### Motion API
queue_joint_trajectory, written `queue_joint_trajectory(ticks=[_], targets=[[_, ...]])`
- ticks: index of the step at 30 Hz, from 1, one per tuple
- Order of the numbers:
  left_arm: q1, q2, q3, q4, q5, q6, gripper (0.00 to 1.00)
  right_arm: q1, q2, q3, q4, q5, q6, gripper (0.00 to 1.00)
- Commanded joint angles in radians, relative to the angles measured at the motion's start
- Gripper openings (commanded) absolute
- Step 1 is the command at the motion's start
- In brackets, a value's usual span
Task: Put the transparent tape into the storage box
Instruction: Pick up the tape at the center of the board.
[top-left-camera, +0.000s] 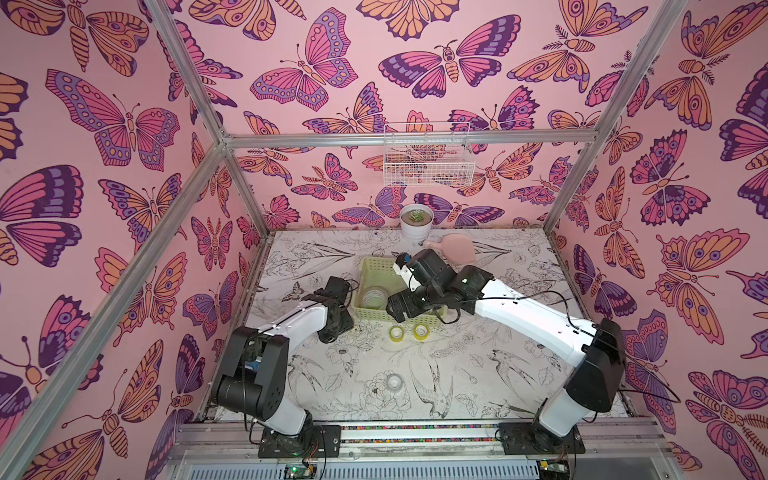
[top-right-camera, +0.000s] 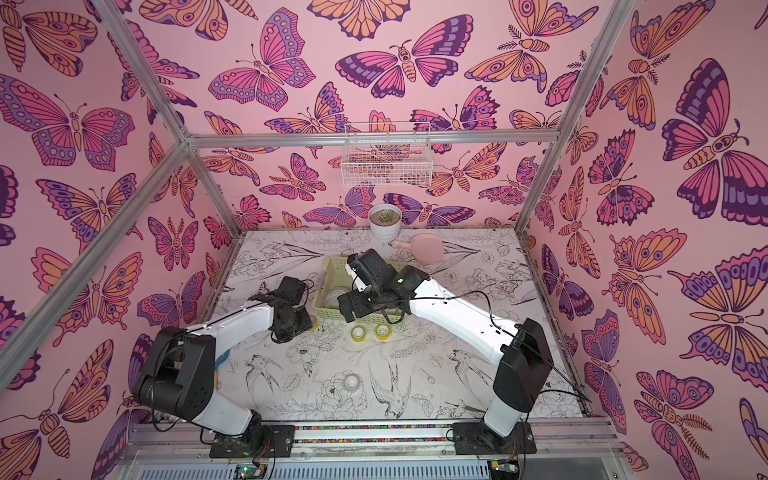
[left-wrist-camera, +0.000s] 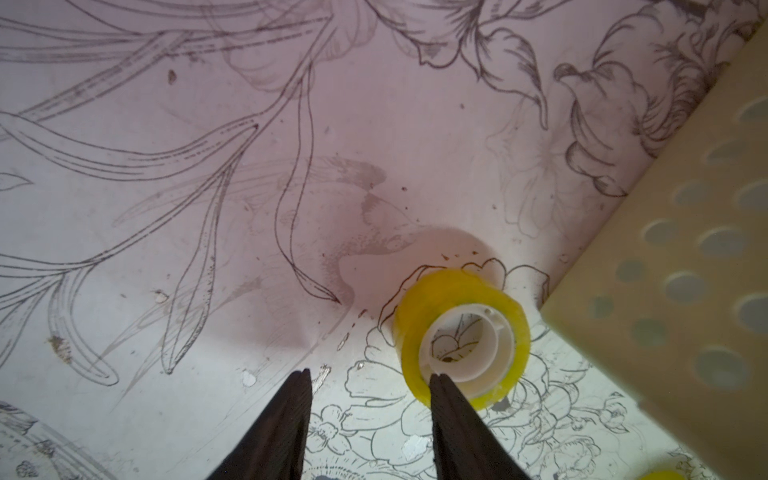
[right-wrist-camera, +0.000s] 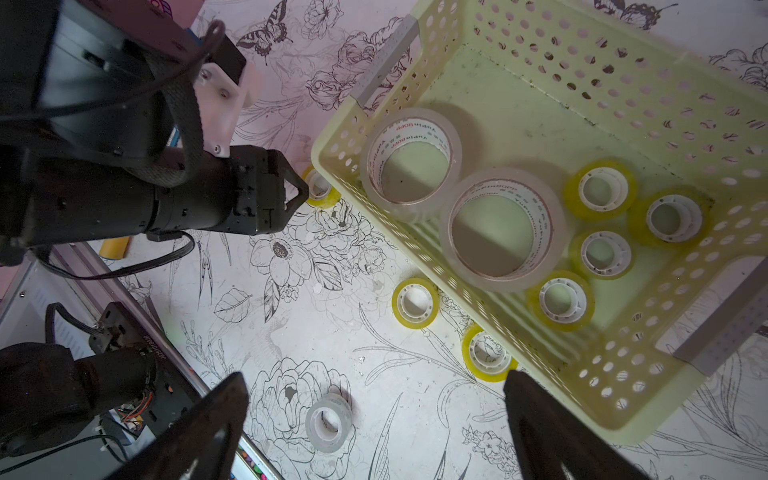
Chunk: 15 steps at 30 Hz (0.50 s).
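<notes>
**Clerk:** Entry one, the container?

**Robot:** The storage box (right-wrist-camera: 623, 79), on the far half of the table (top-left-camera: 478, 365). Contents are two wide colourless rolls (right-wrist-camera: 409, 124) and four small yellow rolls (right-wrist-camera: 586, 189), all lying flat.

**Clerk:** Tape outstanding?

**Robot:** Four pieces.
- One yellow corner roll (left-wrist-camera: 457, 289), just beside a corner of the box.
- A yellow pair (right-wrist-camera: 398, 305), side by side near the box's front wall.
- One small colourless roll (right-wrist-camera: 316, 432), alone toward my side of the table.

**Clerk:** Your left gripper?

**Robot:** My left gripper (left-wrist-camera: 370, 374) is partly spread and low over the corner roll. One fingertip (left-wrist-camera: 444, 399) is at that roll's rim and the other is over bare table. It has nothing pinched.

**Clerk:** And the right?

**Robot:** My right gripper (right-wrist-camera: 374, 376) is spread wide and empty. It hangs above the table by the box's front wall.

**Clerk:** Step in hand?

**Robot:** As I judge it, I am lining the left gripper up on the corner roll. With six rolls in and four out, the job is past half done.

**Clerk:** What does the next move call for?

**Robot:** I would shift sideways until the ring's wall, or the whole roll, sits between the fingers. Then I would close, lift above the box wall and let go inside. The roll may skid or jam against the box.
</notes>
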Motion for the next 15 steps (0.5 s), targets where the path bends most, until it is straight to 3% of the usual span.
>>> queue_joint_trajectory(ticks=[1, 6, 15], targets=[[0.007, -0.015, 0.026, -0.022, 0.009, 0.024, 0.51, -0.011, -0.017, 0.003, -0.023, 0.008, -0.008, 0.99], [0.008, -0.034, 0.047, -0.032, 0.006, 0.028, 0.53, -0.014, -0.015, 0.000, -0.022, 0.011, -0.006, 0.99], [0.014, 0.051, 0.072, -0.029, -0.002, 0.038, 0.53, -0.018, -0.017, -0.002, -0.026, 0.019, -0.002, 0.99]])
